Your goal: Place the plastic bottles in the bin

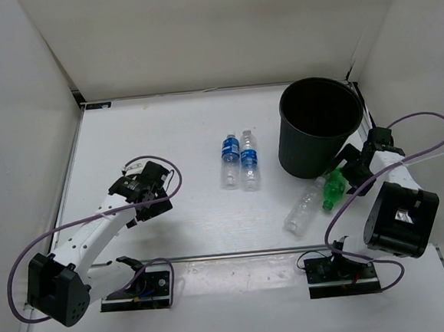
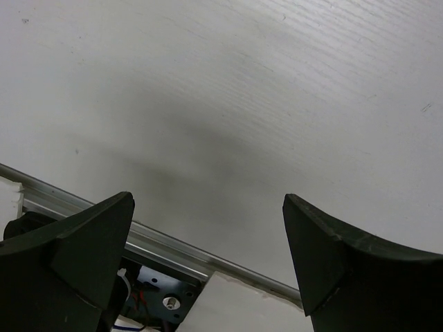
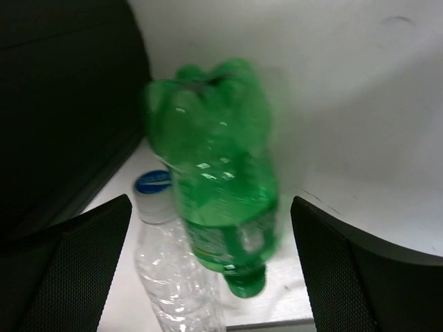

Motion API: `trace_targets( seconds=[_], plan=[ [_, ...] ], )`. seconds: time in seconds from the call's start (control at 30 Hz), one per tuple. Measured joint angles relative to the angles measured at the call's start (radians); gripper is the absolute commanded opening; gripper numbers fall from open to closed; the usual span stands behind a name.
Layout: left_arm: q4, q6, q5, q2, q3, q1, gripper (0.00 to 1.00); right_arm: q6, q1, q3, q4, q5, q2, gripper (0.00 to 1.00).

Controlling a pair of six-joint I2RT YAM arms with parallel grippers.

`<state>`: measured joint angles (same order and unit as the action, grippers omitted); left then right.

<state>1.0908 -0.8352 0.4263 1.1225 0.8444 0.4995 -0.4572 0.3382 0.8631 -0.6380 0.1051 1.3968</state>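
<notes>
Standing upright at the far right of the worktop (image 1: 165, 132), the bin (image 1: 307, 158) has all four bottles lying outside it. First labelled bottle (image 1: 231, 161) and second labelled bottle (image 1: 250, 160) lie side by side, touching or nearly so, at mid-worktop, well apart from both arms and to the left of the bin. Clear bottle (image 1: 303, 206) and green bottle (image 1: 333, 188) lie close together just in front of the bin's base.

Right jaws: wide open, set either side of the green bottle (image 3: 218, 187), with a gap showing on each side; nothing gripped. The right wrist view shows the green bottle blurred, its base toward the bin (image 3: 62, 104), and the clear bottle (image 3: 169, 270) beside it, blue cap toward the bin.

Left jaws: wide open, holding nothing, over bare worktop (image 2: 242, 90) on the left side
</notes>
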Motion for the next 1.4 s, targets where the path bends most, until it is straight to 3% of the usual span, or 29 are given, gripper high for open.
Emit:
trace_targets(
  seconds=[0.37, 0.6, 0.63, 1.07, 1.27, 1.4],
  plan=[
    [0.023, 0.002, -0.014, 0.042, 0.003, 0.000, 1.00, 0.043, 0.000, 0.047, 0.075, 0.047, 0.139, 0.97],
    [0.035, 0.005, -0.017, 0.070, 0.007, 0.000, 1.00, 0.048, 0.000, 0.091, 0.086, 0.028, 0.245, 0.83],
    [0.036, 0.005, -0.017, 0.073, 0.008, 0.000, 1.00, 0.047, 0.000, 0.104, 0.079, 0.029, 0.255, 0.74],
    [0.051, -0.019, -0.013, 0.081, 0.009, 0.000, 1.00, 0.030, 0.005, 0.190, -0.043, -0.039, 0.302, 0.14],
    [0.052, -0.027, -0.004, 0.081, 0.019, 0.000, 1.00, -0.036, 0.002, 0.169, -0.197, -0.094, 0.062, 0.00],
    [0.045, -0.037, -0.003, 0.081, 0.022, 0.000, 1.00, -0.093, -0.052, 0.166, -0.294, -0.121, -0.105, 0.00]
  ],
)
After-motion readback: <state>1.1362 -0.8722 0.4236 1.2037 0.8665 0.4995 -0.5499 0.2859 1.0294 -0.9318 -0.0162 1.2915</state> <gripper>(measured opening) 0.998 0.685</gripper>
